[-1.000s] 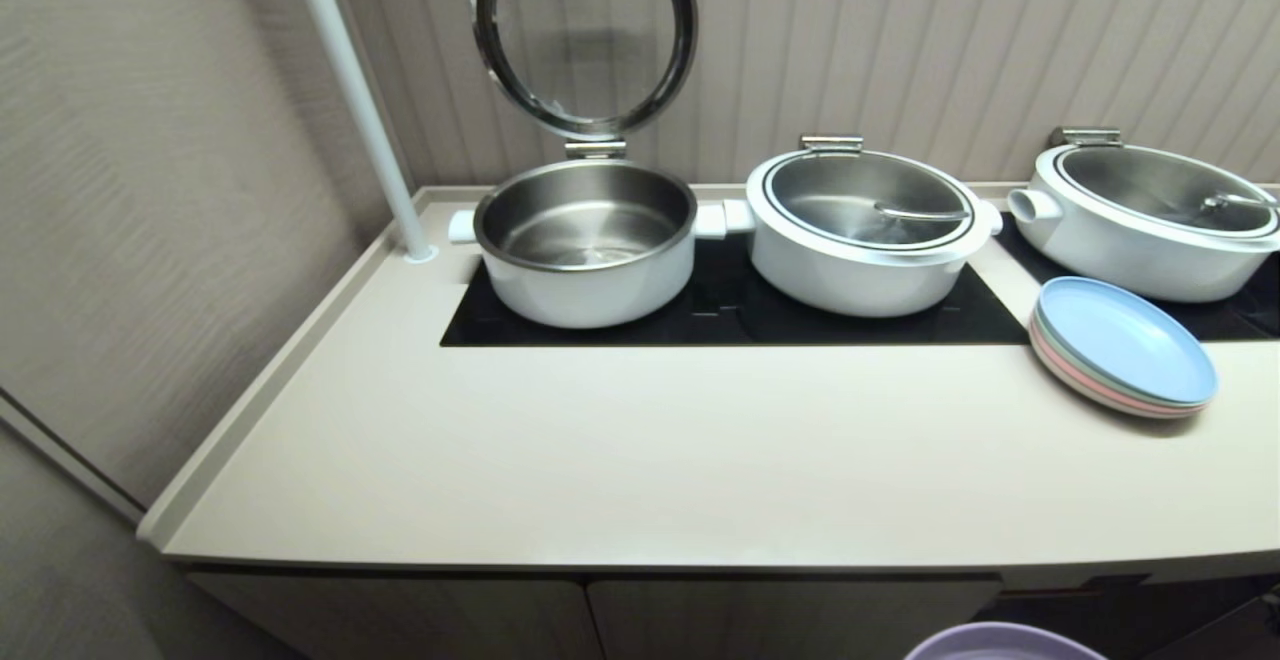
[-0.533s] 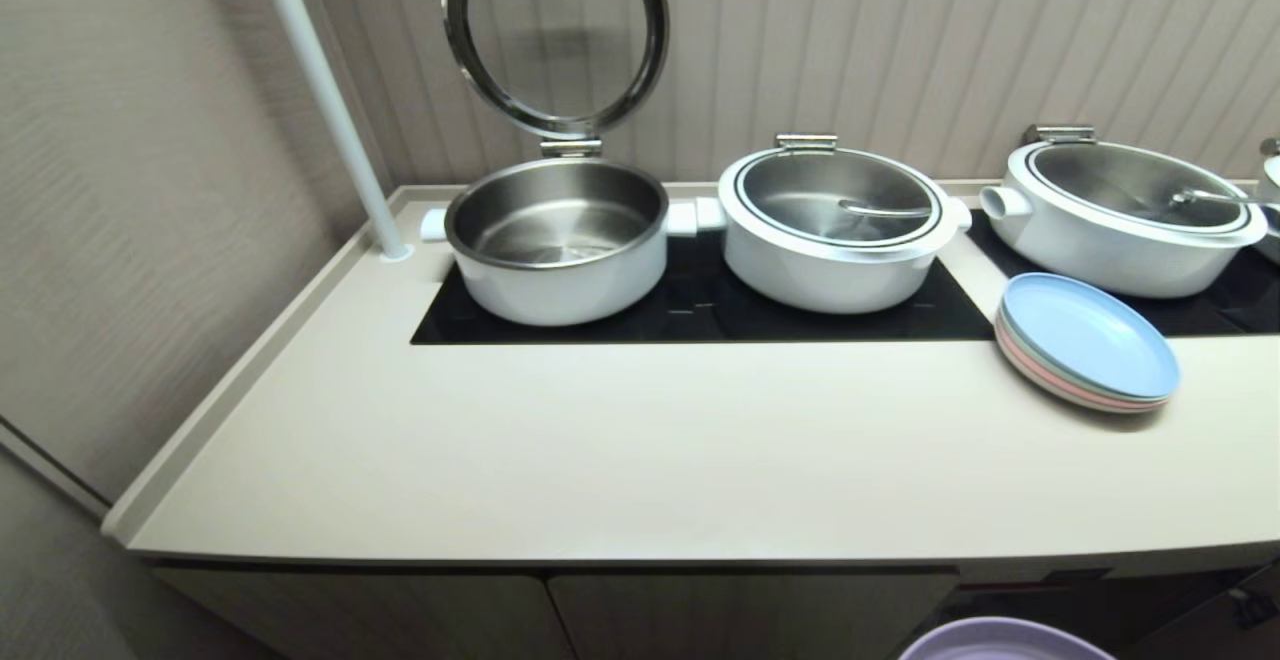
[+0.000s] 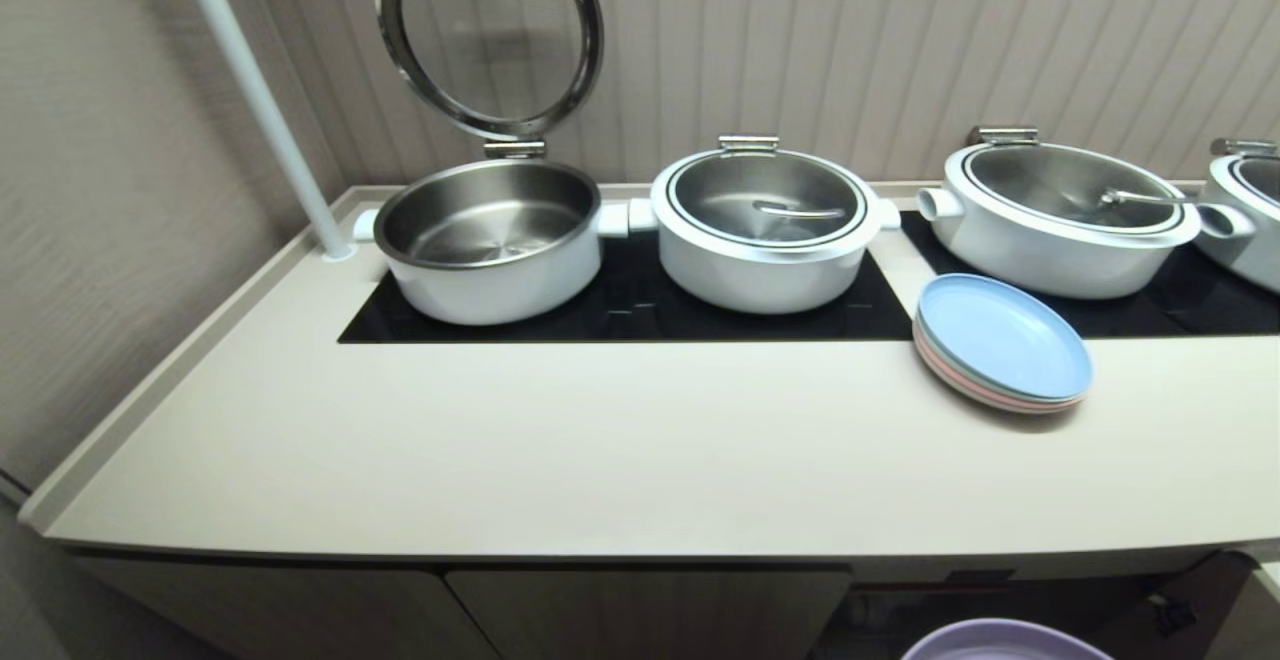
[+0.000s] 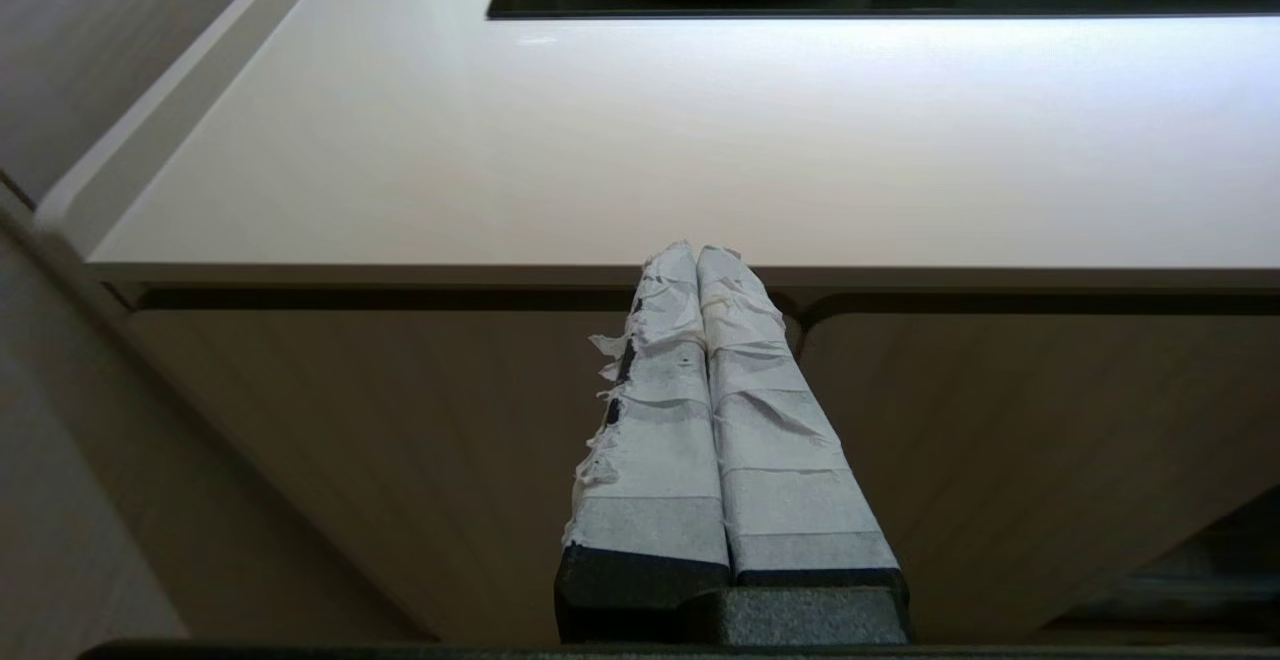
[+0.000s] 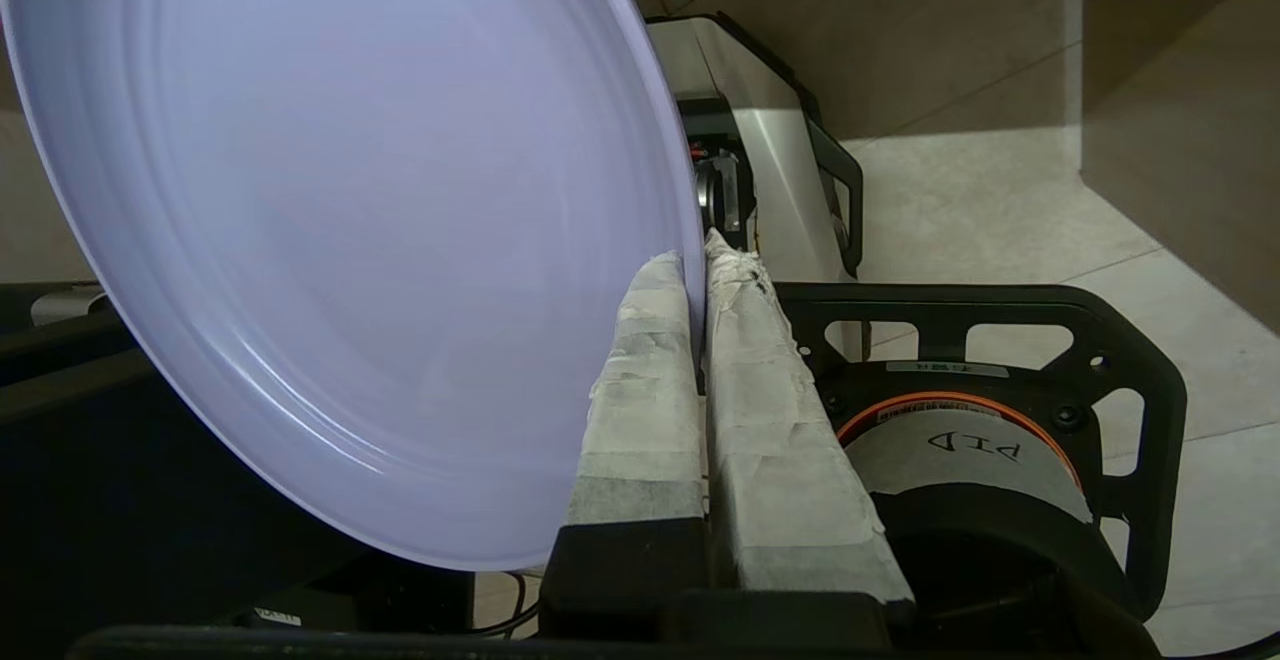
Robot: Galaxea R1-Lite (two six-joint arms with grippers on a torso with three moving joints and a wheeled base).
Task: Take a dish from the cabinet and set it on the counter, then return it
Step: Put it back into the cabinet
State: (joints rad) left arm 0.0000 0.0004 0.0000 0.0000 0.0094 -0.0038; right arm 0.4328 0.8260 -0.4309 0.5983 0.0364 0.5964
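Note:
My right gripper [image 5: 697,262] is shut on the rim of the dish [image 5: 340,230], a pale lavender plate with faint rings, held tilted on edge over my base. In the head view only the dish's top edge [image 3: 1005,637] shows at the bottom, below the front of the counter [image 3: 620,450]. The cabinet [image 3: 640,615] sits under the counter with its left doors closed [image 4: 420,440] and a dark opening [image 3: 1020,605] further right. My left gripper [image 4: 697,252] is shut and empty, parked in front of the cabinet doors just below the counter edge.
Several white pots stand on black cooktop panels [image 3: 620,315] at the back: one with its glass lid [image 3: 490,35] raised, others [image 3: 765,230] [image 3: 1060,215] covered. A stack of blue, green and pink plates [image 3: 1000,345] lies at the right. A white pole [image 3: 260,100] rises at the back left.
The whole head view has shifted: pots, plates and counter slid left in the picture, so the camera has moved right with my base. The dish stays at the bottom edge in my right gripper.

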